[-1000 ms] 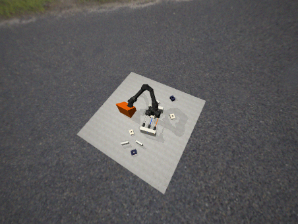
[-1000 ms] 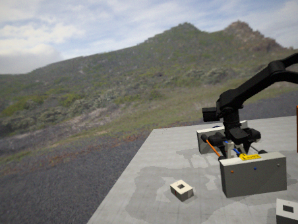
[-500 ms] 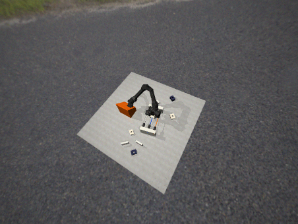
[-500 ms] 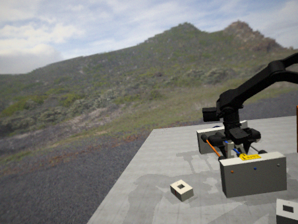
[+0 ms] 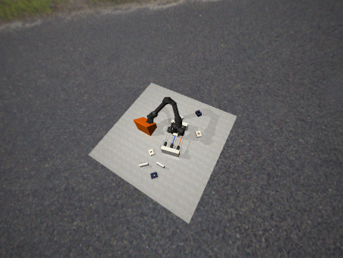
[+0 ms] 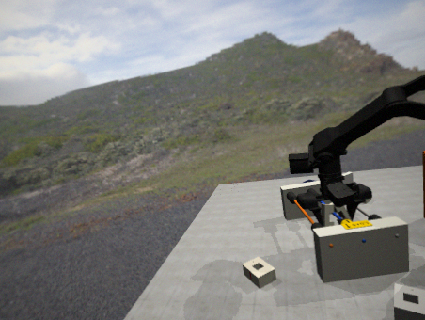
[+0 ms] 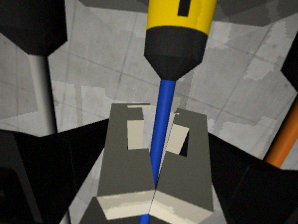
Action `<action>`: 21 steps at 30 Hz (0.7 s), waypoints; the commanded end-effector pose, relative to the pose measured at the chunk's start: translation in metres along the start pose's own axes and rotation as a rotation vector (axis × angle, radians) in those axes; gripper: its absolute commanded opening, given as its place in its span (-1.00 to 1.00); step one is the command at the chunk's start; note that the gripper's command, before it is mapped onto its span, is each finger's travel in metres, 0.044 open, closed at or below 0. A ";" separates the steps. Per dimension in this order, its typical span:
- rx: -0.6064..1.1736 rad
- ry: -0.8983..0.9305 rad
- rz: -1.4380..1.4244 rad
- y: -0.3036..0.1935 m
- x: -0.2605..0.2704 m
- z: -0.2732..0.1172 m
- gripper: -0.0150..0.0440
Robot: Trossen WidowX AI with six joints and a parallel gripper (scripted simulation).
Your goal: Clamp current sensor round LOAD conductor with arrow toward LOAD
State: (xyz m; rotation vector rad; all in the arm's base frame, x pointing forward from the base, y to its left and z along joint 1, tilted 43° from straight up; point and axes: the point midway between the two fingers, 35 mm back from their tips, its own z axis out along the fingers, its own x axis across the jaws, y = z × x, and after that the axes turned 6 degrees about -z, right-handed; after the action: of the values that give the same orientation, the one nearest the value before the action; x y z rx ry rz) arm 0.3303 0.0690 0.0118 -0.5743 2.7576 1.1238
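The sensor [image 7: 122, 172] [image 6: 327, 213], pale with grey faces, straddles the blue conductor [image 7: 163, 110] [image 5: 174, 140]. In the wrist view its two halves meet near the bottom and spread apart above, with the conductor between them, so it is not fully closed. My gripper [image 7: 155, 129] [image 6: 335, 215] is shut on the sensor, a black finger against each outer side. The yellow LOAD marker [image 7: 162, 15] [image 6: 357, 224] is on this same blue conductor, beyond the sensor in the wrist view. The sensor's arrow cannot be made out.
A grey conductor [image 7: 42, 90] and an orange conductor [image 7: 286, 135] [image 6: 303, 211] flank the blue one. The front end block [image 6: 362, 254] [image 5: 171, 152] stands near. An orange bin [image 5: 145, 127], a white holed block [image 6: 259, 279], white bars [image 5: 143, 165] [image 5: 160, 165] and dark blocks [image 5: 153, 175] [image 5: 198, 113] lie around.
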 end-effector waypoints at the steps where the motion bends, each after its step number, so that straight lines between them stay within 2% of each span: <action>1: 0.031 -0.011 0.013 -0.011 0.001 -0.008 -0.49; 20: 0.031 -0.011 0.013 -0.011 0.001 -0.008 -0.49; 21: 0.000 0.000 0.000 0.000 0.000 0.000 -0.49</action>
State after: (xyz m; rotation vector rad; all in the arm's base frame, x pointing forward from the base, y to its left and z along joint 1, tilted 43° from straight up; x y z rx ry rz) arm 0.3303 0.0689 0.0118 -0.5740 2.7576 1.1239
